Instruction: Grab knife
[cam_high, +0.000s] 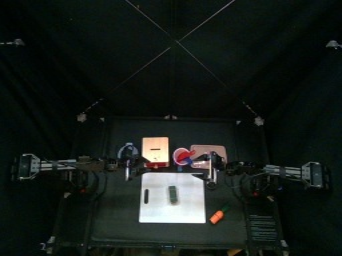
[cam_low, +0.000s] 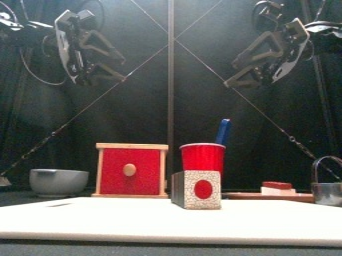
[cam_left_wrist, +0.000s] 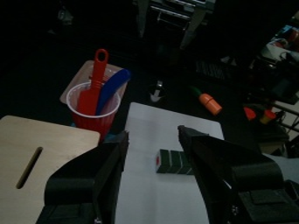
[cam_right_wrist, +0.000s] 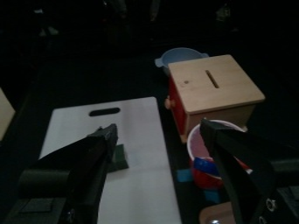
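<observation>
Both arms are up in the air above the table, and neither has anything in its grasp. The left gripper (cam_left_wrist: 152, 162) hangs with its jaws spread wide and empty; just below and ahead of it lies the white cutting board (cam_left_wrist: 176, 188) with a small dark block (cam_left_wrist: 173, 161) on it, framed right between the jaws. Off to one side of that gripper stands the red cup (cam_left_wrist: 93, 105), and in it the utensils: a red handle (cam_left_wrist: 100, 68) and a blue handle (cam_left_wrist: 114, 87) poking up together. Which of them is the knife, I cannot tell from here.

The right gripper (cam_right_wrist: 158, 153) is released too, jaws fully apart, nothing between them. Beneath it sits the same board (cam_right_wrist: 111, 149), the dark block (cam_right_wrist: 117, 156) close by one jaw. Beyond the other jaw is the wooden box (cam_right_wrist: 216, 87) with its slot on top, a bowl (cam_right_wrist: 181, 58) behind it, and the red cup (cam_right_wrist: 211, 162) hard beside that jaw.

From the front, the red cup (cam_low: 203, 158) stands mid-table with the blue handle (cam_low: 223, 131) rising out of it, well below both raised grippers, left (cam_low: 80, 45) and right (cam_low: 267, 50)
</observation>
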